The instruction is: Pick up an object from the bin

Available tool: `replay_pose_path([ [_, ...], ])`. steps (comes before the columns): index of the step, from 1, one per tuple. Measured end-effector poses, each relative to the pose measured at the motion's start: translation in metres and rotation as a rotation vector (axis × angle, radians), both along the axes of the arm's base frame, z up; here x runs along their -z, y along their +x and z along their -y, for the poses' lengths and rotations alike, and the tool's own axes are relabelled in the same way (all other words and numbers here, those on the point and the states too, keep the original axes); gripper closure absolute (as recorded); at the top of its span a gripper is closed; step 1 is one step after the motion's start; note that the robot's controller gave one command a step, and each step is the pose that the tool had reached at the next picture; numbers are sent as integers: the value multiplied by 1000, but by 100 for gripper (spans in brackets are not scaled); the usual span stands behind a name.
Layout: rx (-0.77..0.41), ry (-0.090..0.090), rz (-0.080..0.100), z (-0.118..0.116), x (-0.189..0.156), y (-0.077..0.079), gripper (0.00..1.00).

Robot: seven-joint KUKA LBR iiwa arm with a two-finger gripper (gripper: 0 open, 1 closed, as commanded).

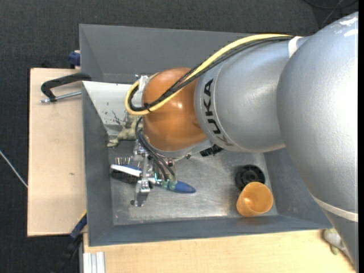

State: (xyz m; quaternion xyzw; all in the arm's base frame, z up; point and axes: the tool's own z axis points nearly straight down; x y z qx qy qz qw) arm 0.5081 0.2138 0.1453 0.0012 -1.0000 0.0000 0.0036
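Grey metal bin (pixel 95 169): matt on its sloped walls, the floor scuffed and dully shining. Lower right, a smooth matt orange plastic cup (pixel 254 199) and a dull black plastic ring (pixel 249 176). Lower centre, a glossy blue pointed plastic piece (pixel 182 187). Left of it, the bright bare-metal gripper (pixel 141 193); above, a glossy smooth orange wrist cover (pixel 170 115) and the smooth satin silver arm shell (pixel 256 95) at upper right.

The bulky silver-grey arm (pixel 256 95) bore black lettering (pixel 207 115) just right of its glossy orange cover (pixel 170 115), yellow and black cables (pixel 224 51) over that cover and a metal gripper (pixel 145 185) below it.
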Motion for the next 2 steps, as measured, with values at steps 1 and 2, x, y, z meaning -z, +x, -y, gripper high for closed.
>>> replay_pose_path([
  [1,-38,4,19,28,75,49,0],
  [2,-41,7,21,26,71,49,100],
])
